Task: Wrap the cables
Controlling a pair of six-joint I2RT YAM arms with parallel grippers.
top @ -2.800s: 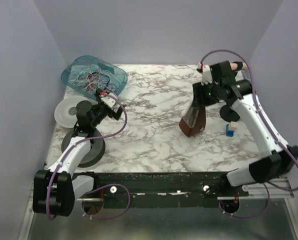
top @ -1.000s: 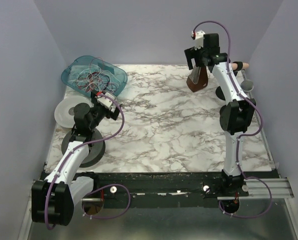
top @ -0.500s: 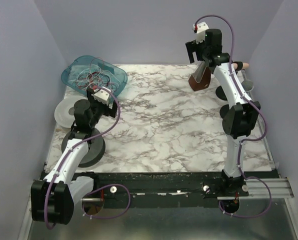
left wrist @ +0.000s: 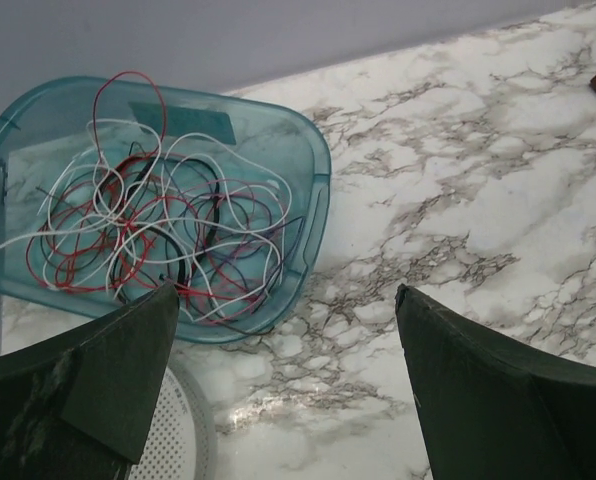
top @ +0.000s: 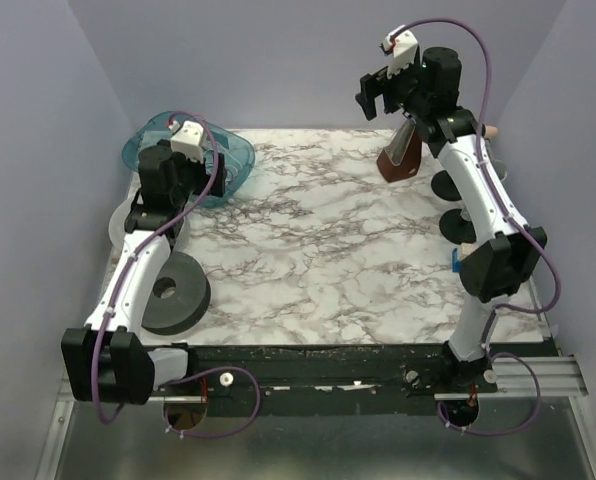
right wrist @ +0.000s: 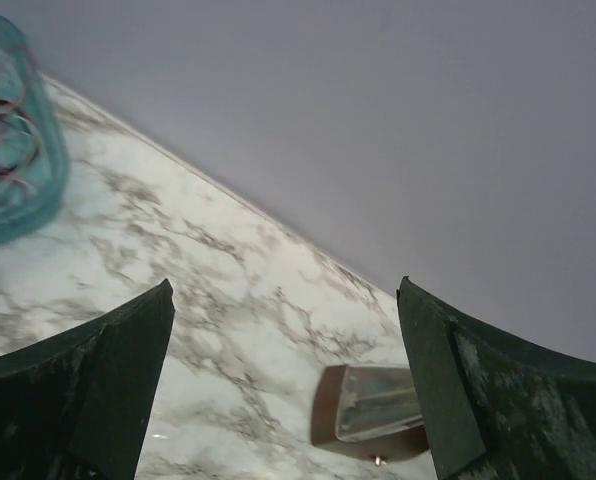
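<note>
The cables [left wrist: 148,235] are a tangle of thin red, white, black and pink wires lying in a teal tray [left wrist: 313,215] at the table's back left. My left gripper [left wrist: 283,295] is open and empty, held above the tray's near right rim; the top view shows it [top: 203,175] covering most of the tray [top: 240,155]. My right gripper [top: 370,100] is open and empty, raised high at the back right. In its wrist view [right wrist: 283,290] the tray [right wrist: 13,170] sits far left.
A brown wedge-shaped object [top: 398,160] stands on the marble at the back right, below the right gripper [right wrist: 373,410]. A white perforated disc [left wrist: 183,440] and a dark grey roll [top: 173,295] lie at the left. Black stands [top: 456,225] and a small blue item [top: 458,262] are at the right.
My right gripper carried the brown object to the back right, let go of it and rose, turning left. My left gripper lifted and moved back over the tray.
</note>
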